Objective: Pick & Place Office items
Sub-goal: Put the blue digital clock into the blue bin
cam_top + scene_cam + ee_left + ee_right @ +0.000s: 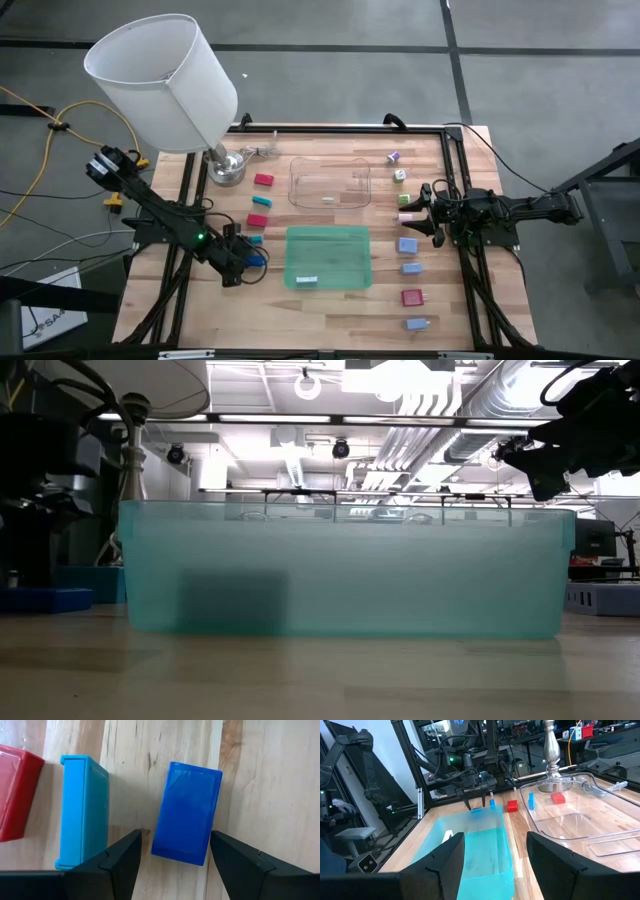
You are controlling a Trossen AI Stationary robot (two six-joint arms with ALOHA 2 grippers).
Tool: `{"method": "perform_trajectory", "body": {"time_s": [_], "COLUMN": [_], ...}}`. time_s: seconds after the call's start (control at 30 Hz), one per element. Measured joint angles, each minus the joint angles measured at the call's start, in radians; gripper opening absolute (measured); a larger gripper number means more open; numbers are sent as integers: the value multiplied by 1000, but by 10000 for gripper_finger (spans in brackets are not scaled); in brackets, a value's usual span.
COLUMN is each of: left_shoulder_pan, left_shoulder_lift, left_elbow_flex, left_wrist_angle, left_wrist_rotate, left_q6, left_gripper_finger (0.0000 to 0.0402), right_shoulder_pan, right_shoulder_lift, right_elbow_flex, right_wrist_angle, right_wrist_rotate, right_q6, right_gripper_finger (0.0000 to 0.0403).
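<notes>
Left gripper (175,851) spread apart, straddling one dark blue rectangular plastic block (187,813), long axis running forward between fingers; one teal block (82,810) parallel beside it.

No readable text, label, brand, number or sign in view except partly legible dark lettering on the white box.

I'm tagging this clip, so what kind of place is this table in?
Probably a robotics lab or workshop: exposed ceiling ducts, a bare concrete floor, and loose yellow cables beside the wooden table.
</notes>
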Motion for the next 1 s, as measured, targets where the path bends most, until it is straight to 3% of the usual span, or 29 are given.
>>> {"method": "perform_trajectory", "body": {"time_s": [0.7, 1.0], "left_shoulder_pan": [0, 0], "left_shoulder_lift": [42, 42], "left_elbow_flex": [0, 0], "left_wrist_angle": [23, 27], "left_wrist_rotate": [10, 12], "left_q6": [2, 0], "left_gripper_finger": [229, 182], "right_shoulder_pan": [0, 0], "right_shoulder_lift": [0, 0], "right_elbow_flex": [0, 0], "right_wrist_angle": [0, 0], "right_wrist_rotate": [0, 0], "right_q6": [0, 0], "right_gripper_finger": [201, 201]}}
